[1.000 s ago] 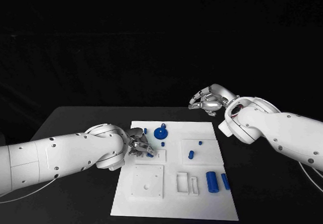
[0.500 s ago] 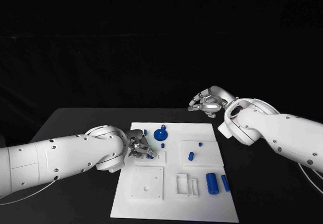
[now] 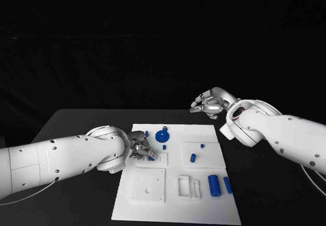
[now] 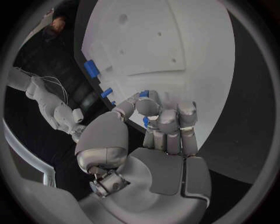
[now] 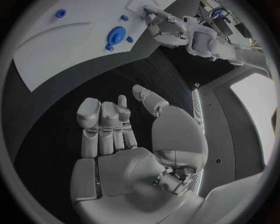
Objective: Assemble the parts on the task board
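Note:
The white task board (image 3: 177, 194) lies in the middle of the black table. My left hand (image 3: 140, 148) hovers low over the board's left edge with its fingers curled in. It pinches a small blue part (image 4: 144, 94) between thumb and fingertips. Beside that hand a blue round part (image 3: 162, 135) stands on the board. A blue oblong part (image 3: 193, 156) and a small peg (image 3: 203, 144) lie further right. Two blue cylinders (image 3: 214, 184) rest near the board's right edge. My right hand (image 3: 209, 105) is raised beyond the board's far right corner, fingers apart, holding nothing.
A square white block with holes (image 3: 149, 183) and two narrow white slots (image 3: 189, 186) sit on the near half of the board. Bare black table (image 3: 275, 198) lies on both sides of the board. The right wrist view shows the board (image 5: 70, 46) beyond that hand's fingers.
Almost nothing differs. My left hand stays at the board's left edge with the small part, and my right hand has only turned a little in the air.

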